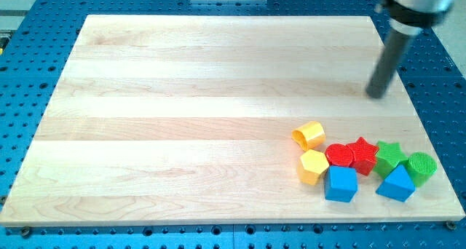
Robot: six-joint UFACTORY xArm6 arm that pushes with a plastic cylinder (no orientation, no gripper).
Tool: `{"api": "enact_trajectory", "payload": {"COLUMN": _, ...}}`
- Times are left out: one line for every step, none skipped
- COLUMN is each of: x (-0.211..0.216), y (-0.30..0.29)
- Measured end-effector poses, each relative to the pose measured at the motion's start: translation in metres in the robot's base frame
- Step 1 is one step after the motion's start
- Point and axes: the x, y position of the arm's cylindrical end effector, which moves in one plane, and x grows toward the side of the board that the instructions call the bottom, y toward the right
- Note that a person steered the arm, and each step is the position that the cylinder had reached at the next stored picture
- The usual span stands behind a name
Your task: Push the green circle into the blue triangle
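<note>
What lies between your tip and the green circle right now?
Only bare board. In the camera view, my tip sits toward the view's top from the green circle, and no block stands between them.

My rod enters from the view's one o'clock corner, leaning slightly, and my tip point(376, 95) rests at about two o'clock, touching nothing.

Board point(182, 118) was wide open between my tip point(376, 95) and the cluster; green star point(388, 155) sat jammed against the green circle point(421, 167) and blue triangle point(396, 183).
</note>
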Motion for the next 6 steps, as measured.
{"api": "enact_trajectory", "payload": {"x": 0.065, "y": 0.014}}
{"api": "enact_trajectory", "payload": {"x": 0.102, "y": 0.018}}
{"api": "enact_trajectory", "payload": {"x": 0.129, "y": 0.006}}
{"api": "enact_trajectory", "payload": {"x": 0.150, "y": -0.045}}
{"api": "enact_trajectory", "payload": {"x": 0.147, "y": -0.117}}
{"api": "enact_trajectory", "payload": {"x": 0.143, "y": -0.135}}
